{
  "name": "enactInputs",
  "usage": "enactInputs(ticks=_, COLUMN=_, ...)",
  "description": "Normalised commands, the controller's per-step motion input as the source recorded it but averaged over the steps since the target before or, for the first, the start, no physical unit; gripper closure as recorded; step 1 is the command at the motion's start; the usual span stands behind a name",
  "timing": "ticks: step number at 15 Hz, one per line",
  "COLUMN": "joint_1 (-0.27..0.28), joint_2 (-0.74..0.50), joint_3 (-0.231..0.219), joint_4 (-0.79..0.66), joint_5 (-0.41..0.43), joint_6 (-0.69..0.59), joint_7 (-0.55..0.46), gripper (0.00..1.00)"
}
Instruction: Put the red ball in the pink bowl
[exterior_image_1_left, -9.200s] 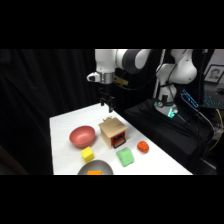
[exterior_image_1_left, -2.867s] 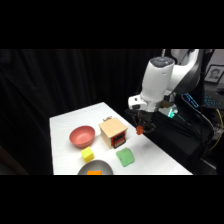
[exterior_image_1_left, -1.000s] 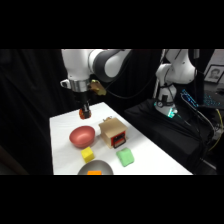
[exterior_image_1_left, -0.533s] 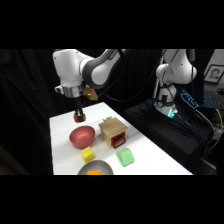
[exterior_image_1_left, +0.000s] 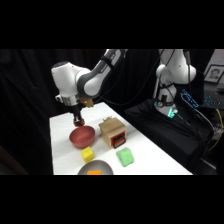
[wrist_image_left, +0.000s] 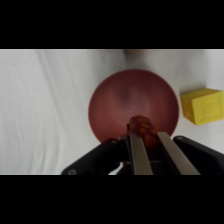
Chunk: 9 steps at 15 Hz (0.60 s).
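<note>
The pink bowl (exterior_image_1_left: 82, 136) sits on the white table toward its left side and looks empty inside (wrist_image_left: 134, 106). My gripper (exterior_image_1_left: 78, 120) hangs just above the bowl's far rim. In the wrist view the gripper (wrist_image_left: 143, 131) is shut on the red ball (wrist_image_left: 140, 125), a small red-orange ball held between the two fingers (wrist_image_left: 137, 152) over the bowl's near edge. From the side, the ball is only a small reddish spot at the fingertips.
A tan box (exterior_image_1_left: 112, 132) stands right of the bowl. A yellow block (exterior_image_1_left: 88, 154) (wrist_image_left: 201, 105) lies in front of the bowl, a green block (exterior_image_1_left: 124, 157) beside it. A grey round dish (exterior_image_1_left: 95, 168) with an orange piece sits at the front edge.
The arm has carried the ball from the table's right side leftward, past the tan box, and lowered it over the pink bowl. In the last half second it dropped closer to the bowl.
</note>
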Motion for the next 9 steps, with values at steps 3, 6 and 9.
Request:
enactInputs(ticks=3, joint_1=-0.053, joint_2=0.18, joint_3=-0.018, joint_4=0.18, joint_5=0.172, joint_6=0.12, joint_7=-0.20, gripper=0.97)
enactInputs(ticks=6, joint_1=-0.031, joint_2=0.16, joint_3=-0.008, joint_4=0.13, joint_5=0.160, joint_6=0.16, joint_7=-0.19, gripper=0.97)
enactInputs(ticks=9, joint_1=-0.017, joint_2=0.17, joint_3=0.001, joint_4=0.14, joint_5=0.151, joint_6=0.18, joint_7=-0.18, gripper=0.97)
